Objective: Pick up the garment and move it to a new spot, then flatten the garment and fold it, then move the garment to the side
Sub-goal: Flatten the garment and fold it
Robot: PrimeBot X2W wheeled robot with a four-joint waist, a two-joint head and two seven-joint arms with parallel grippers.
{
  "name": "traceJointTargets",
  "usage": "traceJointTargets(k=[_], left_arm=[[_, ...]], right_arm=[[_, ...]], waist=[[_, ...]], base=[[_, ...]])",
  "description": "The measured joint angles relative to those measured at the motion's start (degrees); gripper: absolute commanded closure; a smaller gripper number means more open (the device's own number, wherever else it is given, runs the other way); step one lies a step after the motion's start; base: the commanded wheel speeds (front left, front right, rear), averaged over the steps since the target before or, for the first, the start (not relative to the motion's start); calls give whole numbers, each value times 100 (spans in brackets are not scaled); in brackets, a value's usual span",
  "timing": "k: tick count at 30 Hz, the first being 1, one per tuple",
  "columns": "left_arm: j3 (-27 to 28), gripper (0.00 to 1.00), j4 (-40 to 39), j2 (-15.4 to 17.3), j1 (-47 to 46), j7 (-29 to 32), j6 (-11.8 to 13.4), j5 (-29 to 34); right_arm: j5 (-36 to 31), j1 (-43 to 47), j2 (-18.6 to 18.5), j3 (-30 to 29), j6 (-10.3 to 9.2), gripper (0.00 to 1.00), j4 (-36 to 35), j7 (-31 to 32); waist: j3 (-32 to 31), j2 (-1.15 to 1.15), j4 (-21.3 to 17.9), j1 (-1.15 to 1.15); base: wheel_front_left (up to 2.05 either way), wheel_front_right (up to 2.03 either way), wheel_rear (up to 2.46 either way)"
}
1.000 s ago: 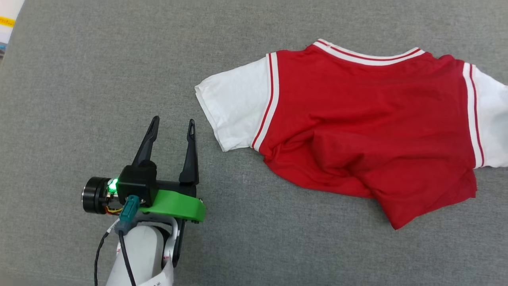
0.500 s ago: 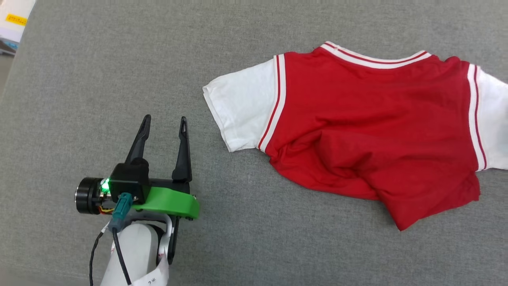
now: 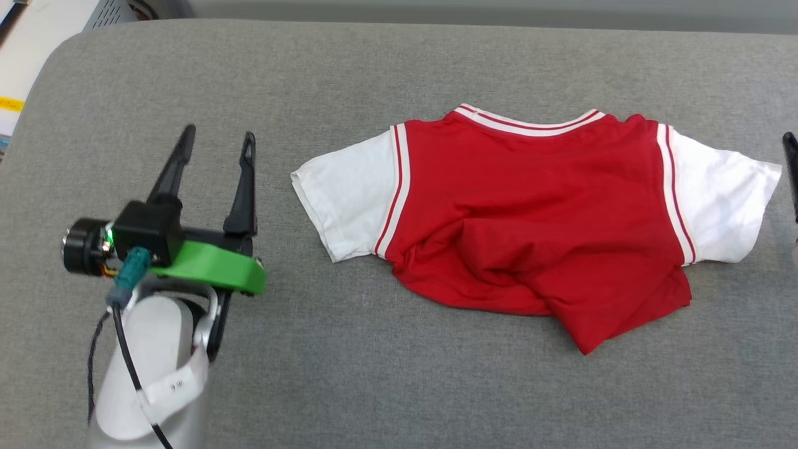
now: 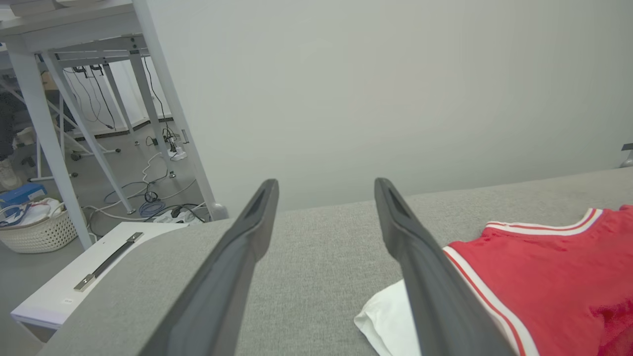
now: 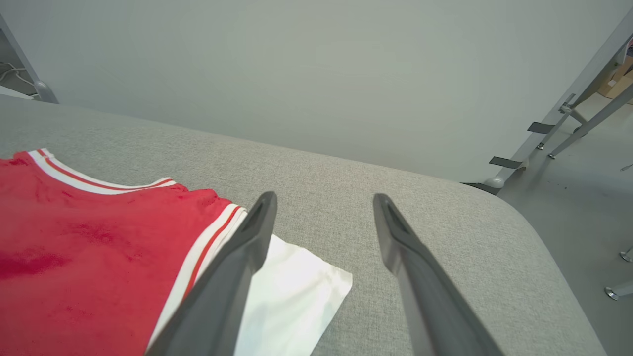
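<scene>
Desk (image 3: 374,386): grey cloth top with rounded corners, wider than the head view shows. Pale wall beyond its far edge.

Garment (image 3: 530,224): red jersey T-shirt lying on the desk, centre to right. Striped collar toward the far edge. White sleeves spread out flat, one left, one right, each joined to the red body by red-and-white trim. The upper body lies fairly smooth. The lower part is bunched into folds, with one red corner poking toward the near right.

Left gripper (image 3: 218,132): on a pale forearm with a green bracket, near left of the desk. Fingers point to the far side and stand wide apart, with bare desk cloth showing between them. It sits to the left of the left sleeve, clear of it.

Right gripper (image 5: 325,199): fingers spread open, grey desk between them. Its left finger crosses in front of the right sleeve in the wrist view; cannot tell if it touches. One dark finger shows at the head view's right edge, just beside that sleeve's cuff.

Off the desk, far left: white frame legs (image 4: 49,123), floor cables (image 4: 158,198), a woven basket (image 4: 34,232).
</scene>
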Motion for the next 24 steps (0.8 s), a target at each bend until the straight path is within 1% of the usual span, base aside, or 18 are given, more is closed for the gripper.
traceJointTargets(k=[3, 6, 9, 11, 15, 18, 21, 24], left_arm=[[-187, 0, 442, 333, -556, 40, -87, -130], [-511, 0, 825, 695, -1133, 383, -122, -282], [-1050, 0, 1095, 977, -1657, 913, -127, -882], [-1479, 0, 1236, 1169, -1956, 1419, -129, -1424], [-2193, 0, 1482, 1517, -2470, 2665, -129, -2596], [-2744, 0, 1668, 1820, -2820, 3729, -129, -3154], [-3164, 0, 1841, 1996, -3023, 4551, -129, -3650], [-3495, 0, 2004, 2109, -3179, 5052, -129, -3944]], right_arm=[[-415, 544, 353, -561, 0, 0, -563, 33], [-779, 1062, 760, -1004, 0, 0, -1214, 321], [-1074, 1504, 1113, -1332, 0, 0, -1833, 684], [-1229, 1781, 1298, -1505, 0, 0, -2239, 932], [-1429, 2176, 1546, -1746, 0, 0, -2850, 1249], [-1472, 2325, 1659, -1800, 0, 0, -3131, 1417], [-1473, 2349, 1734, -1815, 0, 0, -3314, 1528], [-1472, 2351, 1769, -1823, 0, 0, -3430, 1586]], waist=[[-42, 0, -104, 0], [-63, 0, -209, 0], [-68, 0, -318, 0], [-65, 0, -393, 0], [-33, 0, -507, 0], [10, 0, -574, 0], [68, 0, -630, 0], [142, 0, -682, 0]], base=[[0, 0, 0], [0, 0, 0], [0, 0, 0], [0, 0, 0], [0, 0, 0], [0, 0, 0], [0, 0, 0], [0, 0, 0]])
